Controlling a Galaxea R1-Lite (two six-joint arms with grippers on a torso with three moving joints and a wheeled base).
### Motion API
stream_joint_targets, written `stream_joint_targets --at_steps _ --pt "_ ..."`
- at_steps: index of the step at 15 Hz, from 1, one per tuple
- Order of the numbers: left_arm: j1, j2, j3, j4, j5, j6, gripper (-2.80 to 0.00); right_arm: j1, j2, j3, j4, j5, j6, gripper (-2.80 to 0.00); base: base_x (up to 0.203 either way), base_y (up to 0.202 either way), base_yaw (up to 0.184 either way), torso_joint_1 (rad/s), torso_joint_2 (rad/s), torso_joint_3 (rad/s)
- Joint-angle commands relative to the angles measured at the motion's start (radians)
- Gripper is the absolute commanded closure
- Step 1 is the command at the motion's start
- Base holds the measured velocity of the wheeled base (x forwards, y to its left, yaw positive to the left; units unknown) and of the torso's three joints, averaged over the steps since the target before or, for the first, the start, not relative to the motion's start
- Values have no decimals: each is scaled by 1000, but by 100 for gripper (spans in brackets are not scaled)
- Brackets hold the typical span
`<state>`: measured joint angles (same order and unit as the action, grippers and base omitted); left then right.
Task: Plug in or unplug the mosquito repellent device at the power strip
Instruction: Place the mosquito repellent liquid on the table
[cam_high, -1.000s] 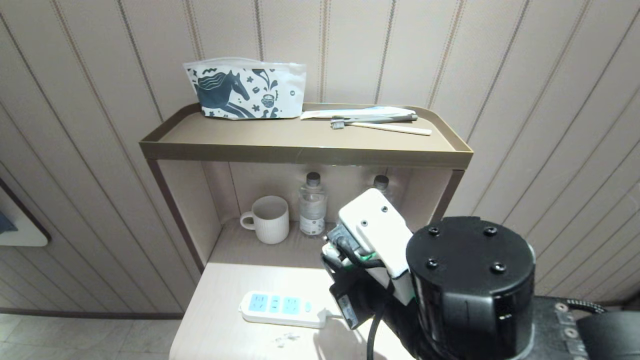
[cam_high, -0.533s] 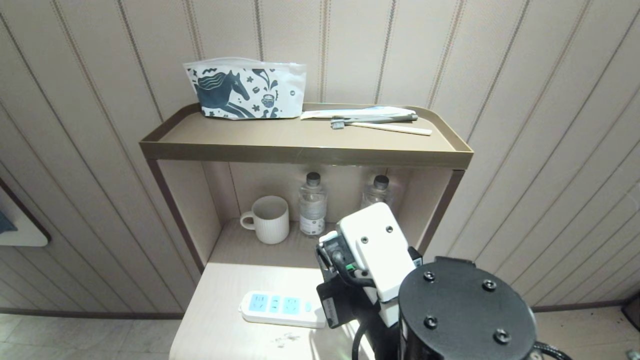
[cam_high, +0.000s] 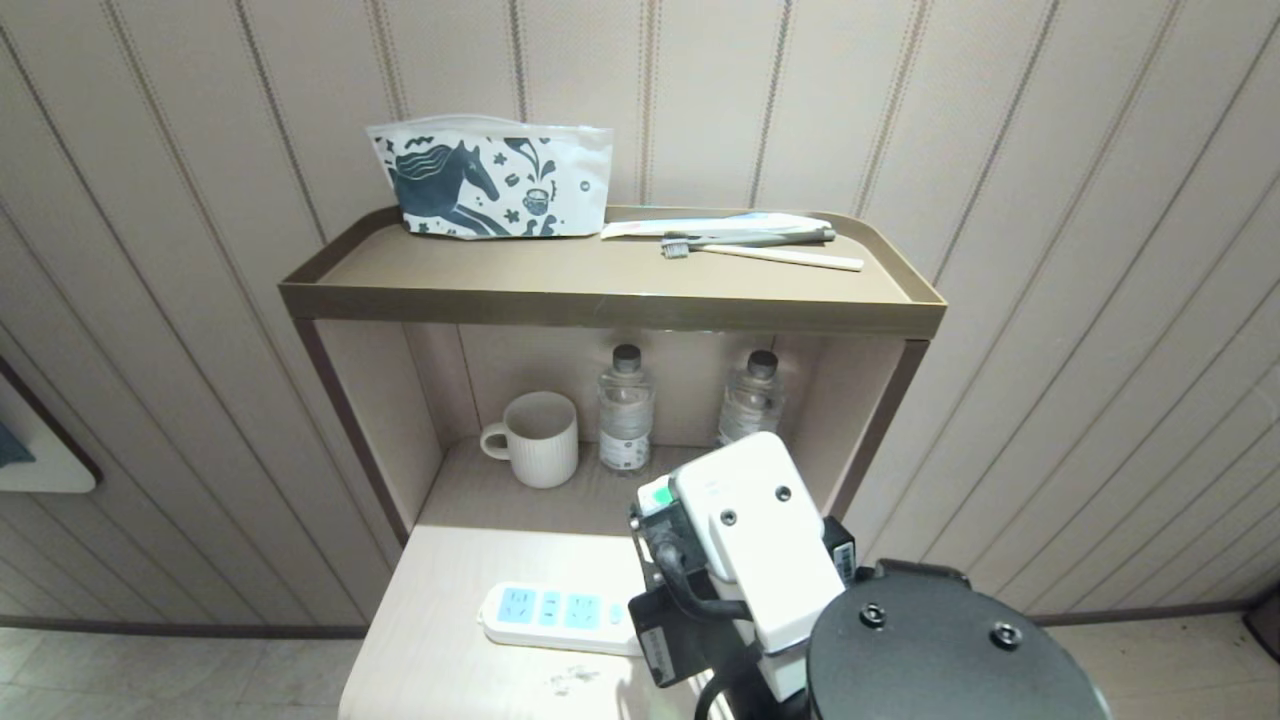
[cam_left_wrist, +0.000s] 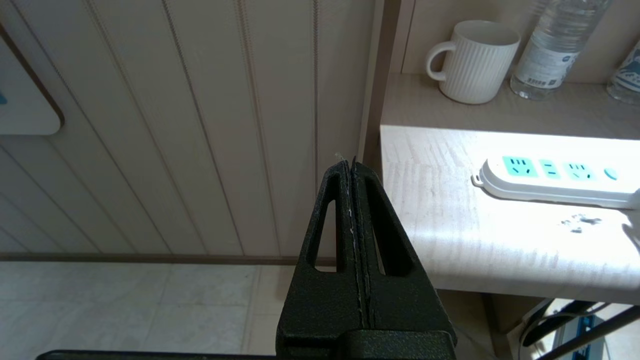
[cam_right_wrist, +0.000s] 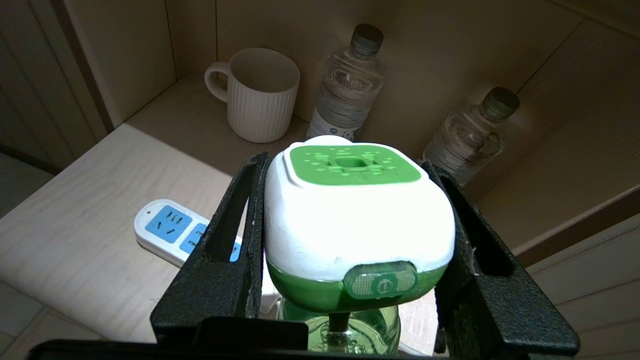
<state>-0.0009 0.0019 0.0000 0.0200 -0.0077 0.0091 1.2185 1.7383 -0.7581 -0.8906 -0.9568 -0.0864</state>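
My right gripper (cam_right_wrist: 345, 164) is shut on the mosquito repellent device (cam_right_wrist: 357, 220), its black fingers pressing the white body on both sides. The green top faces the shelf and the translucent green bottle hangs below. In the head view only a green sliver of the device (cam_high: 655, 495) shows beside the white wrist housing. It hangs over the table by the right end of the power strip (cam_high: 560, 612), the white oblong with light-blue sockets (cam_right_wrist: 167, 230); the plug pins are hidden. My left gripper (cam_left_wrist: 350, 165) is shut and empty, parked off the table's left edge.
A ribbed white mug (cam_high: 540, 440) and two clear water bottles (cam_high: 625, 410) (cam_high: 750, 400) stand in the niche behind the strip. The brown upper shelf (cam_high: 600, 300) carries a horse-print pouch (cam_high: 490, 180) and a toothbrush (cam_high: 760, 255). Panelled wall surrounds the stand.
My right arm has sunk and swung in the head view, so the wrist housing sits lower and both bottles now show. The device stays gripped. The left arm has not moved.
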Motion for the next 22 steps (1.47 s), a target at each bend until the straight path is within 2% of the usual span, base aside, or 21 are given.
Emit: stream_joint_targets --at_steps 1,12,22 --pt "0 0 0 0 0 0 0 11 -28 10 -4 -8 -6 0 0 0 0 0 0 0" --pt "-1 0 0 0 0 0 0 5 -138 51 22 1 -88 0 0 0 0 0 0 0" --pt "-1 0 0 0 0 0 0 4 -149 85 42 7 -88 0 0 0 0 0 0 0"
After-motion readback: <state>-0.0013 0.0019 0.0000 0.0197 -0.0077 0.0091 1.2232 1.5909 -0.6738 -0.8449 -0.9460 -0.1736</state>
